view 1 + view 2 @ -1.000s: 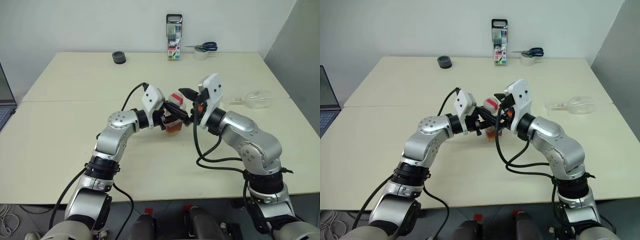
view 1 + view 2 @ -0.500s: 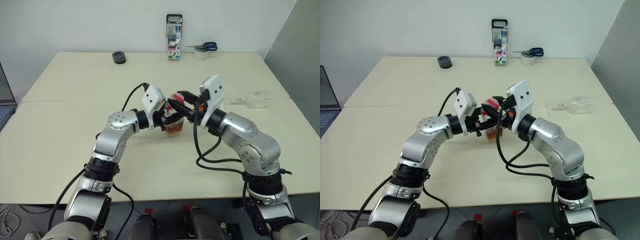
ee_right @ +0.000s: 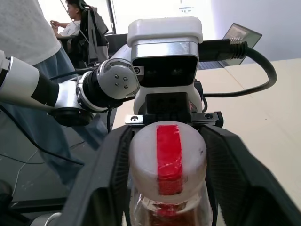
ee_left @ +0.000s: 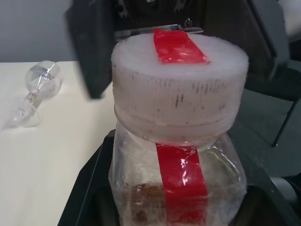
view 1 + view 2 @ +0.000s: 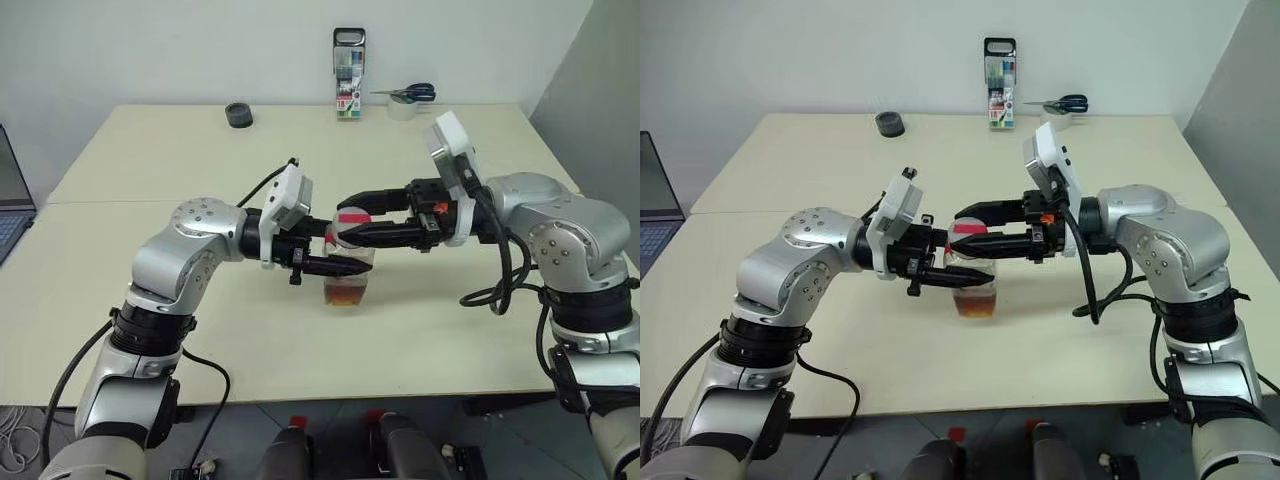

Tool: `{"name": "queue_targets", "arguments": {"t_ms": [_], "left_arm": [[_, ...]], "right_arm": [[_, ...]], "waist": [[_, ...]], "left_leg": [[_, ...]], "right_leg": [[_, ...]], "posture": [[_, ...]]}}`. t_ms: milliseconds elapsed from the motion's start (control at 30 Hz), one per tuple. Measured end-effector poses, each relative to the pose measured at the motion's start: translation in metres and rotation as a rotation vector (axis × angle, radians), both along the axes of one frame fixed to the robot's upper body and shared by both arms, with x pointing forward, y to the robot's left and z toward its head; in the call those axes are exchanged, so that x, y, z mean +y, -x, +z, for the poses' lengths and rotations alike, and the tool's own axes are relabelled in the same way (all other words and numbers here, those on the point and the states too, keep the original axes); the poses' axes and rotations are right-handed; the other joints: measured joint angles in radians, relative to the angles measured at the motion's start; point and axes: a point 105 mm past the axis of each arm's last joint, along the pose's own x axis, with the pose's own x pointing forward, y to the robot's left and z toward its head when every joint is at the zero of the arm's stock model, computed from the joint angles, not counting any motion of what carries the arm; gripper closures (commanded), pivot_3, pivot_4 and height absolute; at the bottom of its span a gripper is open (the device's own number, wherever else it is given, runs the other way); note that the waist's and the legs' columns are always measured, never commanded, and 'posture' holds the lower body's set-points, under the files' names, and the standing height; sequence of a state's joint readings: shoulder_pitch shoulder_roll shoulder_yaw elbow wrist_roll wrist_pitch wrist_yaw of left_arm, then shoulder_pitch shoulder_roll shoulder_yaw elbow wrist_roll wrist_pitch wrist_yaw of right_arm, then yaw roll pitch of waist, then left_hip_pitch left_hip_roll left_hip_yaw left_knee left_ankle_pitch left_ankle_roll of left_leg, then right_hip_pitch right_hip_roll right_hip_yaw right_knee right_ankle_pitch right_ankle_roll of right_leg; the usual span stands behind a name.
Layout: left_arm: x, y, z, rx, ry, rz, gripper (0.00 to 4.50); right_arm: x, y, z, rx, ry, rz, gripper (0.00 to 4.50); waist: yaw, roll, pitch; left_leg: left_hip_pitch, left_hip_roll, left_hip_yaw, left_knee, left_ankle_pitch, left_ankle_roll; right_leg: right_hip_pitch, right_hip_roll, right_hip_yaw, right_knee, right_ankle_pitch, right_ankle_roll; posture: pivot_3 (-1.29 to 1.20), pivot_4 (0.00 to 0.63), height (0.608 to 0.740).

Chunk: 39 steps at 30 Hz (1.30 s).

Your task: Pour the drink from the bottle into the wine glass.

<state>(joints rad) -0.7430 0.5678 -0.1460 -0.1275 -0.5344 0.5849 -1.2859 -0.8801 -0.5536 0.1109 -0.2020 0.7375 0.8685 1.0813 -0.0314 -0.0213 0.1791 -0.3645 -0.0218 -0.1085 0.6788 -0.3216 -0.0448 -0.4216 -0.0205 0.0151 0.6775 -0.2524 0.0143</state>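
Left gripper (image 5: pixel 340 267) clamped the bottle (image 5: pixel 347 275) at frame centre, above the amber drink (image 5: pixel 345 294). Right gripper (image 5: pixel 352 220) straddled the red-striped cap (image 5: pixel 349 222), fingers apparently touching it. No lettering was readable. Wine glass (image 4: pixel 36 89) lay on its side, far right.

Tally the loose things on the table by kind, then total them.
Bottle: 1
Wine glass: 1
Marker pack: 1
Scissors: 1
Tape roll, white: 1
Dark roll: 1
Total: 6
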Motion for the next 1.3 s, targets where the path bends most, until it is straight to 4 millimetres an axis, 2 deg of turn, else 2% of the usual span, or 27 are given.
{"name": "queue_targets", "arguments": {"t_ms": [67, 133, 167, 267, 433, 533, 833, 933, 1100, 1300], "left_arm": [[-0.005, -0.008, 0.009, -0.045, 0.025, 0.019, 2.50], [-0.002, -0.017, 0.010, -0.061, 0.037, 0.078, 2.50], [0.000, -0.023, 0.010, -0.062, 0.049, 0.121, 2.50], [0.007, -0.036, 0.005, -0.062, 0.065, 0.224, 2.50], [0.000, -0.041, 0.002, -0.059, 0.104, 0.275, 2.50], [0.001, -0.043, 0.001, -0.056, 0.108, 0.297, 2.50], [0.000, -0.044, 0.001, -0.057, 0.110, 0.303, 2.50], [-0.001, -0.044, 0.001, -0.056, 0.113, 0.300, 2.50], [-0.001, -0.044, 0.001, -0.057, 0.113, 0.301, 2.50], [-0.001, -0.044, 0.000, -0.057, 0.111, 0.300, 2.50]], "right_arm": [[-0.004, -0.004, -0.002, 0.038, -0.007, -0.059, 0.95], [-0.014, -0.007, -0.002, 0.040, -0.046, -0.159, 0.22], [-0.021, -0.007, -0.006, 0.033, -0.062, -0.228, 0.03], [-0.025, -0.007, -0.021, 0.052, -0.100, -0.368, 0.03], [-0.008, -0.015, -0.009, -0.039, -0.225, -0.597, 0.03], [-0.003, -0.024, -0.009, -0.093, -0.237, -0.702, 0.03], [0.002, -0.026, -0.006, -0.124, -0.268, -0.722, 0.03], [0.004, -0.024, -0.005, -0.115, -0.280, -0.701, 0.90], [0.010, -0.019, -0.004, -0.092, -0.294, -0.651, 2.62], [0.009, -0.018, -0.005, -0.092, -0.290, -0.646, 2.63]], "waist": [[0.005, 0.000, 0.001], [0.005, 0.000, 0.001], [0.006, 0.000, 0.001], [0.002, 0.000, 0.001], [-0.003, 0.001, 0.001], [-0.001, 0.001, 0.001], [-0.001, 0.001, 0.001], [-0.001, 0.001, 0.001], [-0.001, 0.001, 0.001], [-0.001, 0.001, 0.001]], "left_leg": [[-0.001, 0.000, -0.001, 0.001, 0.002, -0.003], [-0.001, 0.000, -0.002, 0.000, 0.002, -0.004], [-0.001, 0.000, -0.002, -0.001, 0.002, -0.004], [-0.002, 0.000, 0.000, -0.001, 0.002, -0.004], [-0.001, 0.001, 0.000, -0.001, 0.002, -0.004], [-0.001, 0.000, 0.000, 0.000, 0.003, -0.004], [-0.001, 0.000, 0.000, 0.000, 0.002, -0.004], [-0.001, 0.000, 0.000, 0.000, 0.002, -0.004], [-0.001, 0.000, 0.000, 0.000, 0.002, -0.004], [-0.001, 0.000, 0.000, 0.000, 0.002, -0.004]], "right_leg": [[0.000, -0.002, 0.000, -0.001, 0.000, 0.000], [-0.001, -0.002, 0.000, -0.001, 0.000, 0.000], [-0.001, -0.003, 0.001, -0.002, 0.000, 0.000], [-0.003, -0.003, 0.002, 0.000, 0.000, 0.000], [-0.004, -0.002, 0.002, 0.003, 0.000, 0.000], [-0.003, -0.002, 0.003, 0.002, 0.000, 0.000], [-0.003, -0.002, 0.002, 0.001, 0.000, 0.000], [-0.003, -0.002, 0.002, 0.001, 0.000, 0.000], [-0.003, -0.002, 0.002, 0.002, 0.000, 0.000], [-0.003, -0.002, 0.002, 0.002, 0.000, 0.000]], "posture": [[0.00, 0.150, 0.740], [0.00, 0.150, 0.740], [0.00, 0.150, 0.740], [0.00, 0.150, 0.740], [0.00, 0.150, 0.740], [0.00, 0.150, 0.740], [0.00, 0.150, 0.740], [0.00, 0.150, 0.740], [0.00, 0.150, 0.740], [0.00, 0.150, 0.740]]}}
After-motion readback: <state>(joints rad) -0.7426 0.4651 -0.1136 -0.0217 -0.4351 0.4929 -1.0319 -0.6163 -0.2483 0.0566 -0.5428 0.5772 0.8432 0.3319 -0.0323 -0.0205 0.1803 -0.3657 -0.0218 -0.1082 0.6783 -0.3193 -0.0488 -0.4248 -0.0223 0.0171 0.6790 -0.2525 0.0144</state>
